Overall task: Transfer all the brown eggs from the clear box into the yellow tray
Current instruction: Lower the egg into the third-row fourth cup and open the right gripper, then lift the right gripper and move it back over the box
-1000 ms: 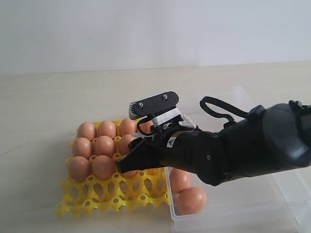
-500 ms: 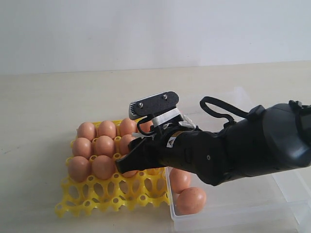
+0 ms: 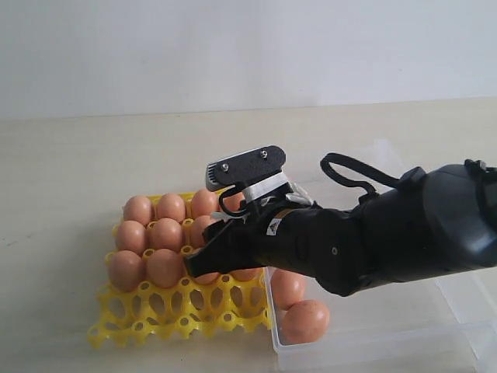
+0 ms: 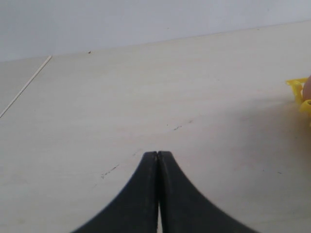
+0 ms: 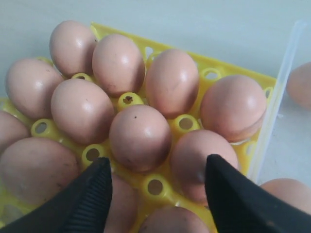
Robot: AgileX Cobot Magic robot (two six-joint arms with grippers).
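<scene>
Eggs (image 3: 304, 320): two lie in the near left corner of the box (image 3: 388, 330), one just behind the other. Tray (image 3: 167, 315) sits just beside the box, on its left, on the desk (image 3: 70, 171). Nearest row of tray cups holds no eggs; the rows behind are filled, eggs standing close together. Right fingers (image 3: 203, 264) hang low over the tray's right side, spread wide and released, gripping nothing. In the right wrist view one tray egg (image 5: 140, 138) sits beyond the gap between them, and neither finger touches it. Right arm (image 3: 388, 241) stretches across above the box. Left fingers (image 4: 146, 194) are clenched tip to tip, nothing between them, above the desk, with a tray corner at the edge of that view.
</scene>
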